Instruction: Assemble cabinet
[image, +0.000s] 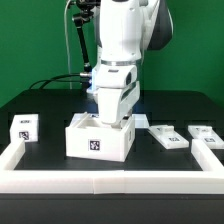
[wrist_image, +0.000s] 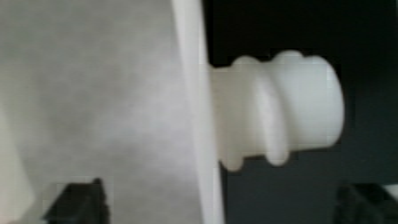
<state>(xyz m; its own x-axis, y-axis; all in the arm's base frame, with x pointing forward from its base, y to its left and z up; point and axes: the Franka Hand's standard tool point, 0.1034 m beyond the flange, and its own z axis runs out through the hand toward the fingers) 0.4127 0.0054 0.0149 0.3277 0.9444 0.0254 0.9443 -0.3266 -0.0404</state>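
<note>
The cabinet's open box body (image: 100, 138) stands white at the table's middle, a tag on its front face. My gripper (image: 108, 116) hangs straight down over its far rim, its tips hidden behind the box. In the wrist view the gripper (wrist_image: 222, 205) is open. One dark fingertip (wrist_image: 80, 200) is on one side of a white wall (wrist_image: 107, 110) of the body and the other on the far side, both apart from the wall. A white ribbed round peg (wrist_image: 285, 105) sticks out of that wall's edge. Two flat tagged panels (image: 165, 137) (image: 205, 136) lie at the exterior view's right.
A small white tagged block (image: 24, 127) sits at the exterior view's left. A low white border wall (image: 100, 180) runs along the front and both sides of the black table. Black cables hang behind the arm.
</note>
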